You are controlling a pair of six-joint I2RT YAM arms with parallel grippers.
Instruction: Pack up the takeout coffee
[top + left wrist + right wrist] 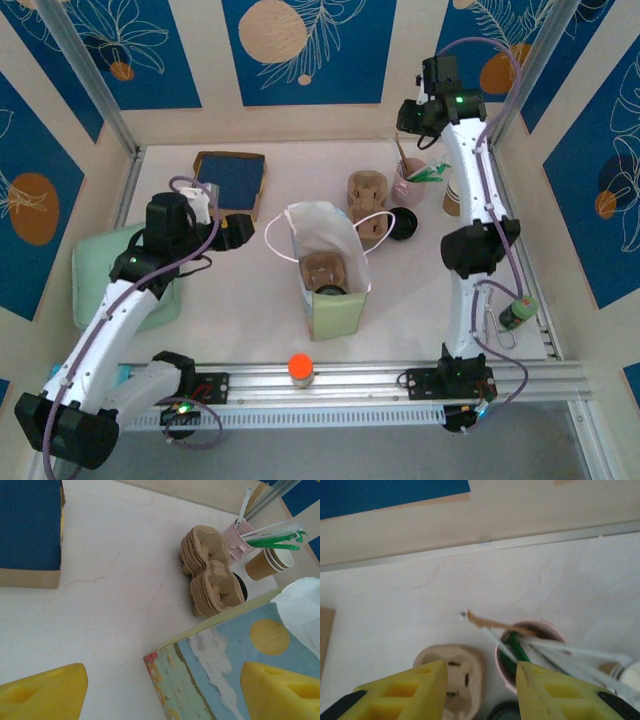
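Paper bag (pixel 335 270) stands upright at centre of the surface (pixel 250 300), mouth open, white handles up. A brown cup carrier (pixel 322 268) sits inside it, with a dark round item beneath at the near end, too small to identify. Just beyond the bag on the far right is a stack of cup carriers (pixel 368 195), and a black lid (pixel 402 222) lies flat beside the stack. Farther right are a pink cup (pixel 408 180) holding straws and a wooden stirrer, then nested paper cups (pixel 455 195). Right hand (pixel 480 687) hangs above the pink cup and carrier stack, fingers moderately apart, gripping nothing. Left hand (pixel 160 695) sits left of the bag, fingers spread wide, the bag clear of them to their right; it holds nothing. Blue-topped box (pixel 230 180) at far left; green tray (pixel 100 270) at left edge.
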